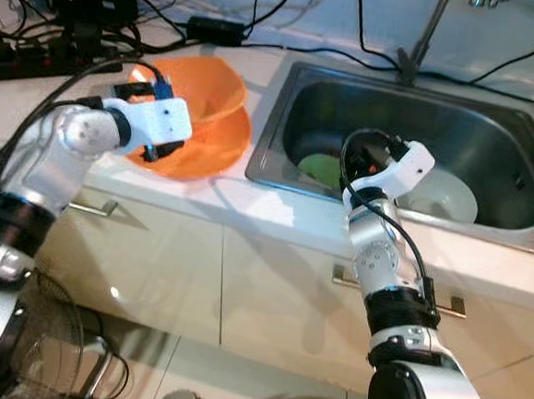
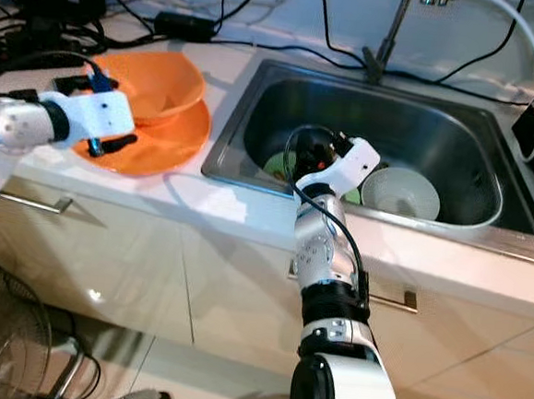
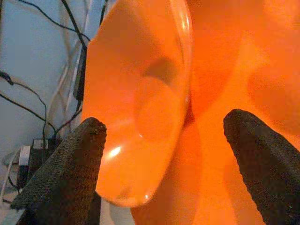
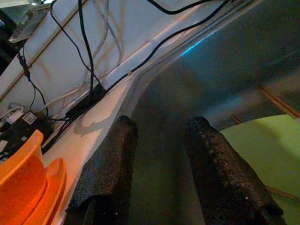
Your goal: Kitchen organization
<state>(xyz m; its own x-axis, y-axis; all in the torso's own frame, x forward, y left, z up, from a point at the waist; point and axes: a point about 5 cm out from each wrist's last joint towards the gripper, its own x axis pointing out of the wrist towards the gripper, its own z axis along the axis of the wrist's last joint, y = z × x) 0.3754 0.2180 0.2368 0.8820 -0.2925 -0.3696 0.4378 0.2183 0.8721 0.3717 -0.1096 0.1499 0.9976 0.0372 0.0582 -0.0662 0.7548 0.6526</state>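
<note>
Both arms are silver-grey, built of rounded metal segments with black bands at the joints. The left arm ends in a white boxy wrist housing with a small blue connector at its 12 o'clock edge; black cables loop from it back along the forearm. The right arm carries a similar white housing, with a red spot beside it and a black cable arching over. The fingers are black, with a coarse woven-looking texture.

Left end effector spread; right end effector parted.
</note>
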